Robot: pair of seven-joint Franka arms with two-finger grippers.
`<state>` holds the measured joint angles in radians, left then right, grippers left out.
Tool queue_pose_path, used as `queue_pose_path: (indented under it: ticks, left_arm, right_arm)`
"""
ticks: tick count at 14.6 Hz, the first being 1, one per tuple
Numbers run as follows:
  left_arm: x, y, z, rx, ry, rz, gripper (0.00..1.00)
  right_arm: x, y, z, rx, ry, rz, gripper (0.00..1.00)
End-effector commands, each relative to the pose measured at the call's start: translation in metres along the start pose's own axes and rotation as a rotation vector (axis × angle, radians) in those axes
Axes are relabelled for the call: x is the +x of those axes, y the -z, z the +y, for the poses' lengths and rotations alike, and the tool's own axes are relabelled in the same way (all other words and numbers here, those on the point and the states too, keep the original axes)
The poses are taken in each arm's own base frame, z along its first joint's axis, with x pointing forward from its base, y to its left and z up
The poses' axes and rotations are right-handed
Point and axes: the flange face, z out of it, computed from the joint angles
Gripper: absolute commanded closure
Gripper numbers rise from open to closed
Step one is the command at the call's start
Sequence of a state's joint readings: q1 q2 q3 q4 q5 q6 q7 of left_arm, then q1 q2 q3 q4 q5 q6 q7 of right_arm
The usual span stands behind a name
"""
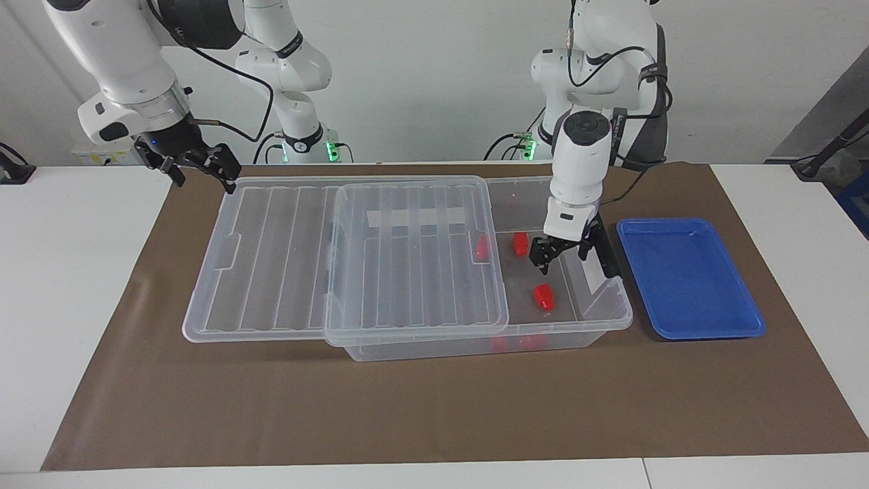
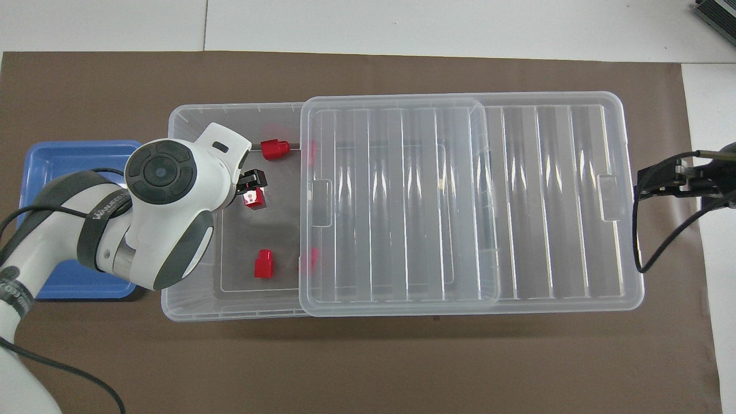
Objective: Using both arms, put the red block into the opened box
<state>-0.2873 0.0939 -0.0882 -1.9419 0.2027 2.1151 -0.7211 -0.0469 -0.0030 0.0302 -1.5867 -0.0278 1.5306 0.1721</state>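
Observation:
The clear box (image 1: 601,319) (image 2: 172,259) lies on the brown mat. Its ribbed lid (image 1: 271,272) (image 2: 546,201) is slid toward the right arm's end, so the end by the left arm stands uncovered. A red block (image 1: 544,297) (image 2: 255,198) lies free on the box floor. My left gripper (image 1: 562,258) (image 2: 252,179) hangs open and empty a little above it. Two more red blocks (image 2: 274,149) (image 2: 264,264) rest on the uncovered floor, one farther from the robots and one nearer. My right gripper (image 1: 202,170) (image 2: 650,184) waits open beside the lid's outer end.
A shallow blue tray (image 1: 686,278) (image 2: 57,158) sits on the mat beside the box's uncovered end, partly under the left arm in the overhead view. Red shapes show faintly through the lid's edge. The lower parts of my two arms stand at the back wall.

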Motion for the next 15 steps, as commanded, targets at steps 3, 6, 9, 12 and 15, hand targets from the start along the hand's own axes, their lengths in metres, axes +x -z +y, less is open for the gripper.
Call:
queue_pose_path:
  ticks: [3,6,9,12,15]
  left_arm:
    - [0.039,0.077,-0.048,0.054,-0.096,-0.023,0.00]
    - [0.073,0.094,-0.142,-0.019,-0.190,-0.031,0.00]
    - [0.090,0.089,-0.183,-0.043,-0.180,-0.005,0.00]
    - [0.092,0.111,-0.174,-0.062,-0.191,0.061,0.00]
    - [0.087,0.118,-0.191,-0.092,-0.255,-0.037,0.00]
  right_arm:
    - [-0.005,-0.001,0.004,0.006,-0.013,0.021,0.00]
    - [-0.001,-0.006,0.015,0.009,0.002,0.027,0.01]
    - [0.009,-0.023,0.034,0.012,0.040,0.047,0.32]
    - [0.017,-0.036,0.044,0.014,0.053,0.082,1.00]
    - [0.026,-0.067,0.068,0.015,0.025,0.108,1.00]
